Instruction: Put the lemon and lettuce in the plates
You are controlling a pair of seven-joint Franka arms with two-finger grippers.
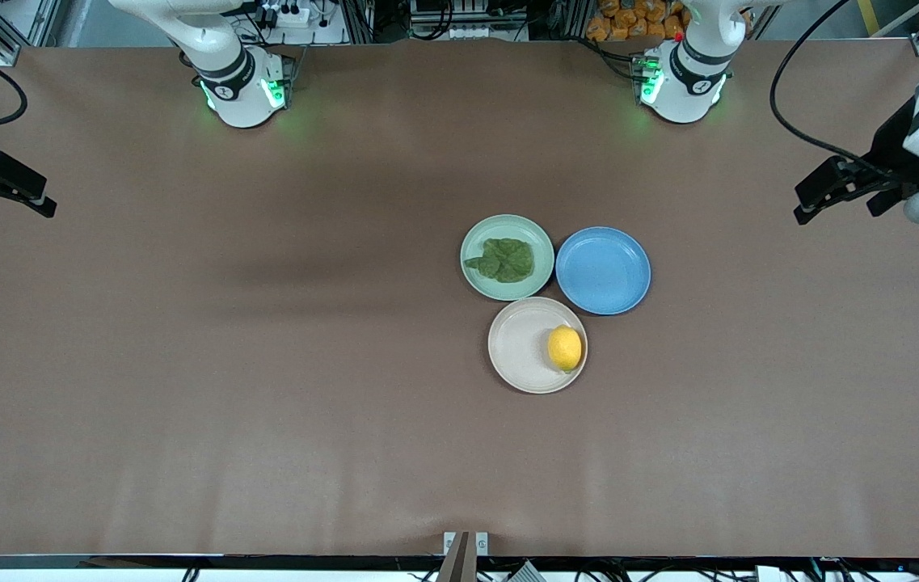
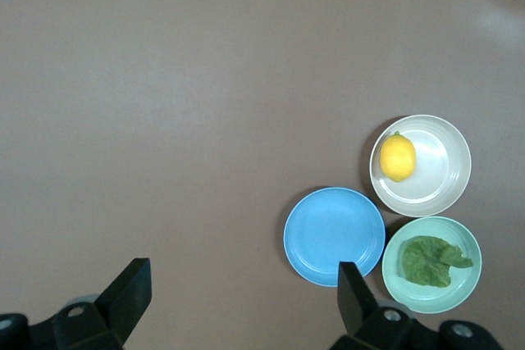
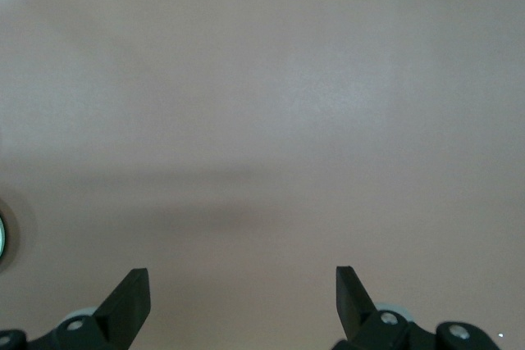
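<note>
At frame centre you see the mint plate [image 1: 507, 257] bearing wrinkled dark lettuce [image 1: 504, 259]; below it the cream plate [image 1: 537, 345] carries the oval yellow lemon [image 1: 564, 348]. The left gripper [image 1: 839, 194] and right gripper [image 1: 2, 194], both spread wide, are cut off at the frame edges.

I see a broad brown matte counter [image 1: 265, 364] carrying three round shallow plastic plates clustered together, edges touching; the pale mint green plate [image 1: 477, 279] sits beside the blue plate [image 1: 603, 271], which lies toward the left arm's end; the beige-cream plate [image 1: 517, 346] lies nearer the front camera than both.
</note>
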